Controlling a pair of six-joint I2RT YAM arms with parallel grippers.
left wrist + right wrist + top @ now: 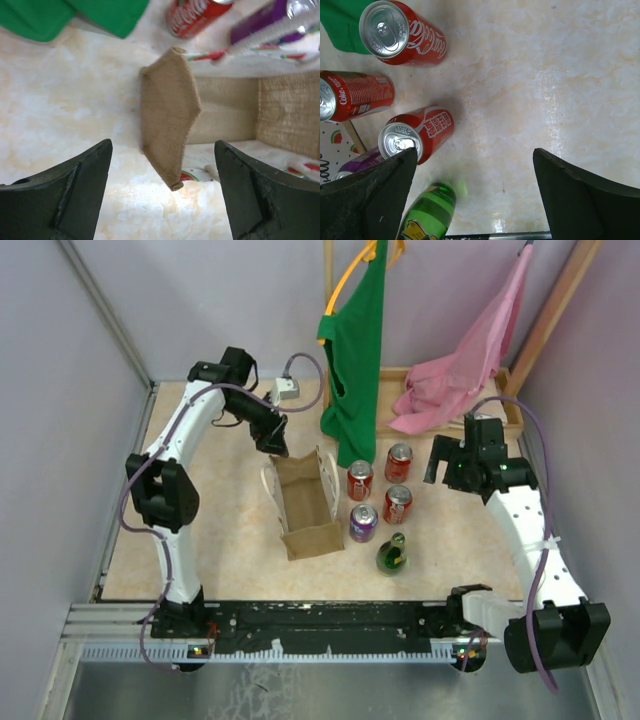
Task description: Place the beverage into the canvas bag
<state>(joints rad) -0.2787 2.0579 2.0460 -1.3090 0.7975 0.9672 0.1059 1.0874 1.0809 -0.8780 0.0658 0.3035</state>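
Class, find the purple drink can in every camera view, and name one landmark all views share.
Top external: purple drink can, centre, right of the tan canvas bag with cream side panels.
Left wrist: top right corner.
Right wrist: left edge, low, partly hidden.
Shared landmark: that bag, beside the can.

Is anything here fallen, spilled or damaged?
Nothing stands out. The red cans, the purple can and the green bottle stand upright beside the bag, which stands open. No spill shows on the table.
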